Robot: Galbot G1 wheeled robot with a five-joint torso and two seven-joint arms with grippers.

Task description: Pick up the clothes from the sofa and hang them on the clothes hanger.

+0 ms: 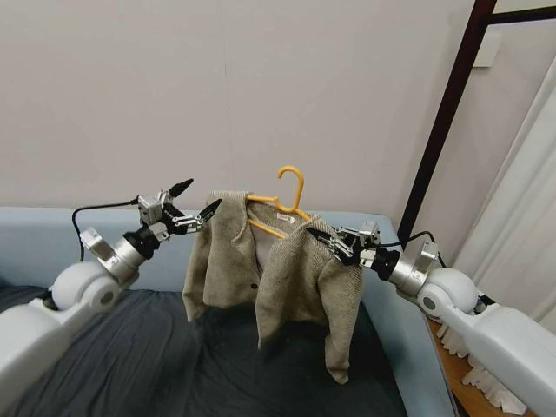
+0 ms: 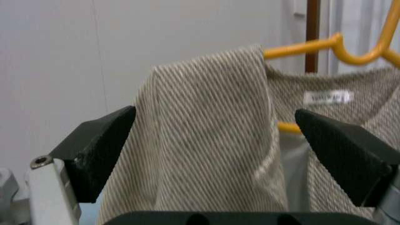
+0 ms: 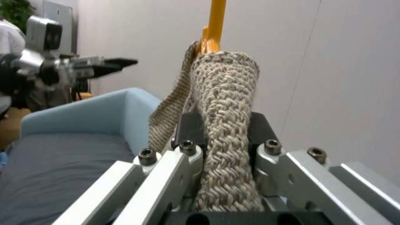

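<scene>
The cardigan (image 1: 287,278) hung in mid-air above the sofa (image 1: 35,234), draped on an orange hanger (image 1: 291,187). The right end effector (image 1: 334,246) was clamped tight on one knitted shoulder, carrying garment and hanger together. The left end effector (image 1: 200,196) stood wide, jaws either side of the other shoulder, not closed on it. A soft, light, floppy knit, I'd judge. It could slide off the smooth hanger, so the shoulder over the hanger arm looked the safest hold. A dark rack post (image 1: 443,122) rose to the right.
</scene>
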